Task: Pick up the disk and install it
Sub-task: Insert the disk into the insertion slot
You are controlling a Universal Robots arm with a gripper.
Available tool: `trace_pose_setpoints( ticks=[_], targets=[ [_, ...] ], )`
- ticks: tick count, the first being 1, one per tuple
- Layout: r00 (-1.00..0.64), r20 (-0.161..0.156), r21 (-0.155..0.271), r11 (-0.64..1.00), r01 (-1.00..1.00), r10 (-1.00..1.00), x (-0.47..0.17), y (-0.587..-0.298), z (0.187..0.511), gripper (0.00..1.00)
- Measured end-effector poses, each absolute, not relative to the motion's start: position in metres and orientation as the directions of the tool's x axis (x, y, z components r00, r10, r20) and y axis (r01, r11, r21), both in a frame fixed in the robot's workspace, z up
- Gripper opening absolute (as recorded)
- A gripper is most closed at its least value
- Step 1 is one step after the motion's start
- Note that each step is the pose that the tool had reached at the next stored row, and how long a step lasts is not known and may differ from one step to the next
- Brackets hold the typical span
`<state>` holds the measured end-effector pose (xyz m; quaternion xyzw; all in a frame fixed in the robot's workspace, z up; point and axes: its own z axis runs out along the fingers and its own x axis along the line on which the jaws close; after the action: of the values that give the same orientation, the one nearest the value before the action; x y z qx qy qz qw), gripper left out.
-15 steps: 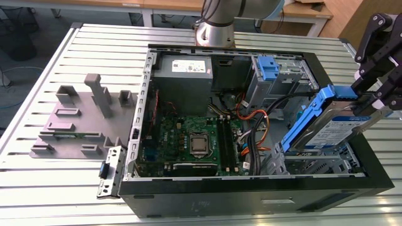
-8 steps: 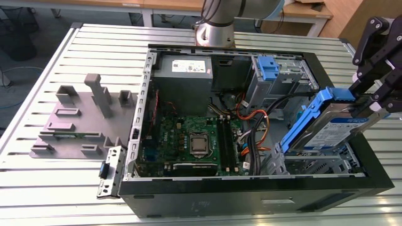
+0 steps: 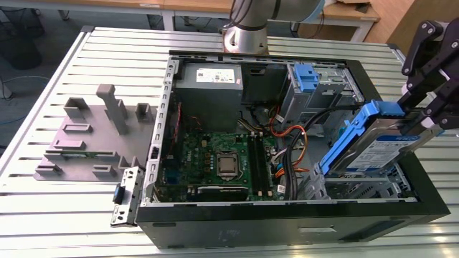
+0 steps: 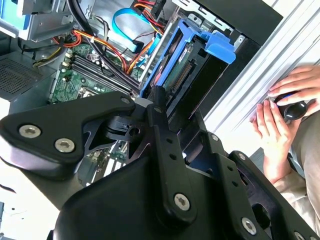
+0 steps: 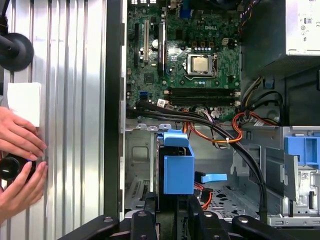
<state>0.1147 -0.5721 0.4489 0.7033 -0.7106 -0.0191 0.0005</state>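
Currently pick = done: gripper (image 3: 418, 124) clamped on the disk (image 3: 373, 148), lower right of exterior frame. Disk is tilted, lower end down at the drive cage (image 3: 366, 189) of the open PC case (image 3: 287, 226), upper end w/ blue rail above the case rim. Can't tell if it's in the slot yet. Install not finished, disk not seated flat. Labels: blue/white sticker on disk, white one on PSU (image 3: 215, 76), upper centre; print too small to read.

Black linked end effector (image 3: 424, 121), silver screws (image 4: 181, 201), grey arm (image 3: 248, 29)
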Motion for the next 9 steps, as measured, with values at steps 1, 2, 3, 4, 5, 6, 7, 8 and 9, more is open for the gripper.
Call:
trace_pose_setpoints(
  ticks=[1, 2, 3, 4, 5, 6, 7, 8, 9],
  targets=[
    [-0.011, -0.026, 0.028, 0.010, -1.000, -1.000, 0.115, -0.572, 0.448, 0.35],
    [-0.011, -0.026, 0.028, 0.010, -1.000, -1.000, 0.115, -0.572, 0.447, 0.35],
    [-0.011, -0.026, 0.028, 0.010, -1.000, -1.000, 0.115, -0.572, 0.446, 0.35],
    [-0.011, -0.026, 0.028, 0.010, -1.000, -1.000, 0.115, -0.572, 0.444, 0.35],
    [-0.011, -0.026, 0.028, 0.010, -1.000, -1.000, 0.115, -0.572, 0.442, 0.35],
    [-0.011, -0.026, 0.028, 0.010, -1.000, -1.000, 0.115, -0.573, 0.441, 0.35],
    [-0.011, -0.026, 0.028, 0.010, -1.000, -1.000, 0.115, -0.573, 0.439, 0.35],
    [-0.011, -0.026, 0.028, 0.010, -1.000, -1.000, 0.115, -0.573, 0.437, 0.35],
    [-0.011, -0.026, 0.028, 0.010, -1.000, -1.000, 0.115, -0.573, 0.435, 0.35]
  ],
)
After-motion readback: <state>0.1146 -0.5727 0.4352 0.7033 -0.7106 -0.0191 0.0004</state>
